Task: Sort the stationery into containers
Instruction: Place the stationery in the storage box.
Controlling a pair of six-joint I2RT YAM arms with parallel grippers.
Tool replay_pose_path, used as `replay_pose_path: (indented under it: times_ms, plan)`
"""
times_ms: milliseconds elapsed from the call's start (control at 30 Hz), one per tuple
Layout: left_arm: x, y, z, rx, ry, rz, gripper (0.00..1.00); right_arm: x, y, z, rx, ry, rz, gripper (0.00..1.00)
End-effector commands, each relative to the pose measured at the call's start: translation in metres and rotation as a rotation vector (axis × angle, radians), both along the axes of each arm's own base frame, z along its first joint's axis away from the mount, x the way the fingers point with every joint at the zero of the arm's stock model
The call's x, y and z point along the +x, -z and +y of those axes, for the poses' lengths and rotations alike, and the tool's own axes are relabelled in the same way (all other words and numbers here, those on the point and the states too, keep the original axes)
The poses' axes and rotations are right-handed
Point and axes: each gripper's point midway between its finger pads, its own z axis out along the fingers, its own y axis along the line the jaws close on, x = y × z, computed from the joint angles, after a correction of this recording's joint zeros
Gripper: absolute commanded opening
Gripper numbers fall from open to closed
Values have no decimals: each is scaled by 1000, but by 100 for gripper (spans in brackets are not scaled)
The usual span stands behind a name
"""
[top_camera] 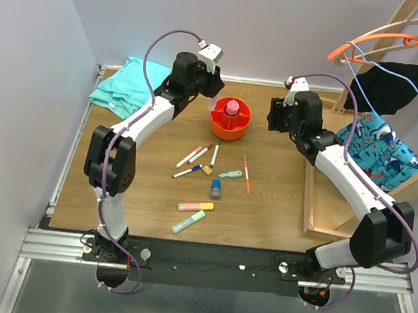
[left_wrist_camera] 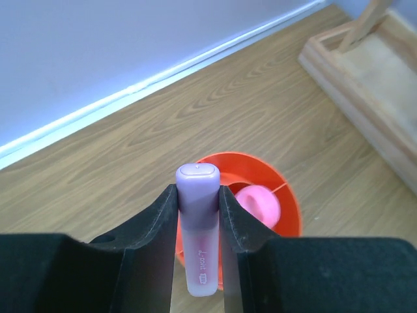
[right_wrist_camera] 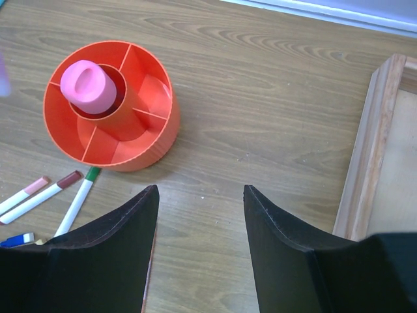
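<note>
One teal folded cloth [top_camera: 127, 84] lies well to the left of your left jaws. Those jaws are clamped on one pink-lilac highlighter [left_wrist_camera: 197, 228]. It is gripped by the barrel, with its cap standing proud of the tips. Just beyond and below the left jaws sits the one round orange organiser [left_wrist_camera: 260, 164]. Its single pink centre piece [left_wrist_camera: 258, 203] shows to the right of the held highlighter.

Loose stationery lies on the counter [top_camera: 278, 209] between your two pairs of jaws, on the side toward the arm bases:
- four thin white markers [top_camera: 202, 153]
- one tan block [top_camera: 207, 170]
- one blue-grey cylinder [top_camera: 216, 189]
- one thin orange-red pen [top_camera: 246, 172]
- two green highlighters [top_camera: 230, 174] [top_camera: 189, 222]
- one orange highlighter [top_camera: 195, 206]

Your right jaws are spread wide with nothing between them, over bare counter. The organiser lies ahead and to the left of them. One wooden tray [right_wrist_camera: 371, 150] lies just to their right.
</note>
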Motion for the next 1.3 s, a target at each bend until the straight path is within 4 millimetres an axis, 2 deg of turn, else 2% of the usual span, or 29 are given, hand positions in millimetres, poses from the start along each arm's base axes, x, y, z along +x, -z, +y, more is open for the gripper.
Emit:
replay_pose_path:
  times_ms: [0, 200, 400, 733, 867, 1000, 1167, 1267]
  plan:
    - [-12, -10, -31, -217, 95, -5, 25, 11, 4, -9, -38, 34, -22, 63]
    - [0, 11, -38, -251, 91, 1, 25, 18, 9, -8, -48, 40, -11, 63]
    - [24, 7, -40, -235, 65, -45, 24, 22, 15, -6, -50, 37, 0, 63]
    - [48, 8, -29, -191, 17, -90, 23, 27, 24, -2, -44, 38, 20, 63]
    - [52, 13, -25, -181, 5, -97, 23, 33, 27, 1, -39, 37, 23, 63]
    - [62, 29, -23, -164, -11, -99, 24, 39, 31, 5, -38, 33, 33, 63]
    - [73, 34, -18, -149, -32, -117, 24, 46, 33, 8, -35, 29, 40, 63]
    - [75, 39, -14, -142, -43, -110, 28, 47, 34, 10, -29, 25, 44, 63]
